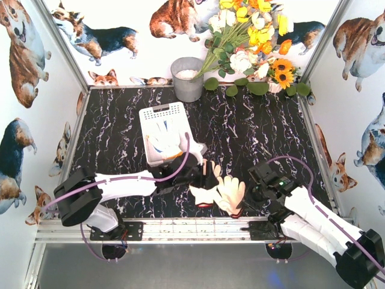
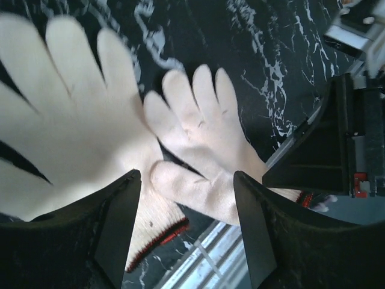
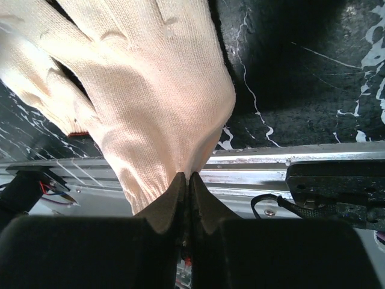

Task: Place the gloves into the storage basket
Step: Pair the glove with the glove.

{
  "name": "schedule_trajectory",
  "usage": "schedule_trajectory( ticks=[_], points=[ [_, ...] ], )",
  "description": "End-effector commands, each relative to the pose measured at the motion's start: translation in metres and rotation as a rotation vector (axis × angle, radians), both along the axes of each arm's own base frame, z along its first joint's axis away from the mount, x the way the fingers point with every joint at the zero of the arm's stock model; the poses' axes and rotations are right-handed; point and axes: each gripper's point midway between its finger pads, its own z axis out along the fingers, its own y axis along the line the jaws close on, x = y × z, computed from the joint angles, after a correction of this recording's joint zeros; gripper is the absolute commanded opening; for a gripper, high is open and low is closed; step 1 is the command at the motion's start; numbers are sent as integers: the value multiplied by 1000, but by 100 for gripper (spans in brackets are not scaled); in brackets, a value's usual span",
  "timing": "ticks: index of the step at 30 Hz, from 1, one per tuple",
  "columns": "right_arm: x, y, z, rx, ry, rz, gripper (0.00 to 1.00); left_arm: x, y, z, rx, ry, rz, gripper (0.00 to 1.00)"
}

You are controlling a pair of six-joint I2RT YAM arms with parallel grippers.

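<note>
Top view: the storage basket (image 1: 157, 115) sits mid-table on the black marble table (image 1: 258, 132), with white gloves (image 1: 165, 139) lying inside. A grey bucket (image 1: 187, 78) and flowers (image 1: 252, 36) stand at the back. Two more gloves lie side by side near the front edge, a left beige glove (image 1: 203, 194) and a right beige glove (image 1: 231, 191). The left gripper (image 1: 210, 173) is over the left one. The right gripper (image 1: 248, 198) is at the right one's edge.

Left wrist: the left gripper (image 2: 186, 180) has its jaws wide apart and holds nothing. It is above the left beige glove (image 2: 66, 120), near its red-trimmed cuff. The right beige glove (image 2: 204, 144) is beside it, overlapping.

Right wrist: the right gripper (image 3: 187, 180) is pinched closed on the cuff edge of the right beige glove (image 3: 156, 90), above the front rail (image 3: 252, 156).
</note>
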Motion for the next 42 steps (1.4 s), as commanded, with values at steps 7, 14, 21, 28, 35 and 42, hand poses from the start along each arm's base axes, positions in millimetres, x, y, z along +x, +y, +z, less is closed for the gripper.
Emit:
schedule_trajectory(
  ticks=[7, 14, 21, 28, 35, 42],
  points=[
    [10, 4, -11, -20, -21, -30, 0, -16, -8, -24, -127, 299, 155, 51],
    [10, 2, -19, -38, -12, -32, 0, -16, -2, -47, -48, 314, 175, 43],
    [11, 3, -22, -43, -9, -27, 0, -13, -13, -55, -37, 319, 152, 33],
    [10, 4, -25, -38, -7, -28, 0, -17, -9, -65, 5, 327, 148, 30],
    [10, 6, -24, -24, -8, -33, 0, -28, -15, -67, -3, 345, 105, 26],
    [19, 13, -7, 34, -52, -81, 0, -23, -18, -57, -21, 317, 127, 2]
  ],
)
